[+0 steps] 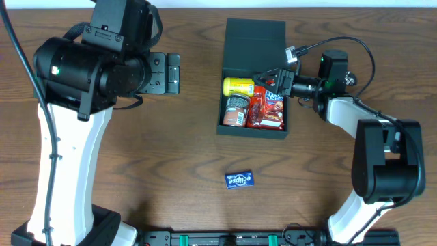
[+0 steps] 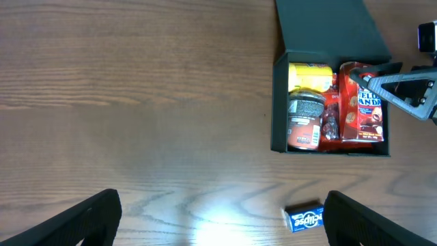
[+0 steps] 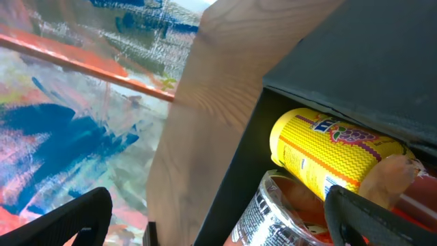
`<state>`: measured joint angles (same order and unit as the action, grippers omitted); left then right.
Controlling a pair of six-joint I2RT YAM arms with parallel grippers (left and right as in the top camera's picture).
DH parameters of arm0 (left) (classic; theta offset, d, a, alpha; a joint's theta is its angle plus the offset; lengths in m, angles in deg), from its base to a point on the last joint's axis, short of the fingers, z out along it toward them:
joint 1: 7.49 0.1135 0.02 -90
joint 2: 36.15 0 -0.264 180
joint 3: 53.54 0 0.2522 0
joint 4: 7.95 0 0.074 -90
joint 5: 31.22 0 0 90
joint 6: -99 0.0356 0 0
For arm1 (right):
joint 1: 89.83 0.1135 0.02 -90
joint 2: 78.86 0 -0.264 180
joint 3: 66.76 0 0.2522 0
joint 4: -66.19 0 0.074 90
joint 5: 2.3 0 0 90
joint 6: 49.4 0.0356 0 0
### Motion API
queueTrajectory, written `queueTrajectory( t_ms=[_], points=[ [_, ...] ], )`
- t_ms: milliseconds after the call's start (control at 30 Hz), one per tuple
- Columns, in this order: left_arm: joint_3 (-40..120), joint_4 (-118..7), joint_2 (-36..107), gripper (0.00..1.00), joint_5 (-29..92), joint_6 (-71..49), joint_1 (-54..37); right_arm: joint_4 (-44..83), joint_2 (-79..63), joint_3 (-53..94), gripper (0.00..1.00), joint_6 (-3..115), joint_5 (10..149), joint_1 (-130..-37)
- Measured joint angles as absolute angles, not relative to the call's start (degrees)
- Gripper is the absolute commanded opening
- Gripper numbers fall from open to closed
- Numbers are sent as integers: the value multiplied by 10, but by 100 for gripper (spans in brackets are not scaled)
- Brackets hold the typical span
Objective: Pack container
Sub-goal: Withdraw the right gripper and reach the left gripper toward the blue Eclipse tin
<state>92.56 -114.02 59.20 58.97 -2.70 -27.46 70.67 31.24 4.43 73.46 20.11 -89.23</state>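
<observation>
The dark container (image 1: 222, 102) stands at the table's middle back with its flap lid (image 1: 254, 41) open behind it. Inside lie a yellow pack (image 1: 239, 86), a can (image 1: 236, 109) and red snack bags (image 1: 268, 111). A blue Eclipse gum pack (image 1: 239, 179) lies on the table in front of the container. My right gripper (image 1: 272, 80) is open and empty over the container's right half; its wrist view shows the yellow pack (image 3: 328, 154) and the can (image 3: 287, 212) between its fingers (image 3: 218, 219). My left gripper (image 1: 174, 73) is open and empty, high over the left of the table.
The left wrist view (image 2: 222, 219) looks down on bare wood, with the container (image 2: 278, 102) at upper right and the gum pack (image 2: 304, 219) by the right finger. A painted surface (image 3: 68, 123) lies beyond the table's edge.
</observation>
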Motion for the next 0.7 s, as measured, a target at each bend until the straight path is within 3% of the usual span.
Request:
queueTrajectory(
  t_ms=[167, 333, 500, 700],
  points=[
    [926, -1140, 592, 95, 596, -25, -275, 712, 284, 40, 99, 732, 200, -900],
    [926, -1140, 591, 95, 609, -25, -275, 672, 159, 37, 99, 706, 207, -915],
    [924, -1140, 576, 95, 614, -8, -280, 442, -7, 46, 99, 613, 284, -920],
    [869, -1140, 534, 95, 619, 29, -352, 147, -152, 42, 99, 504, 536, -914]
  ],
)
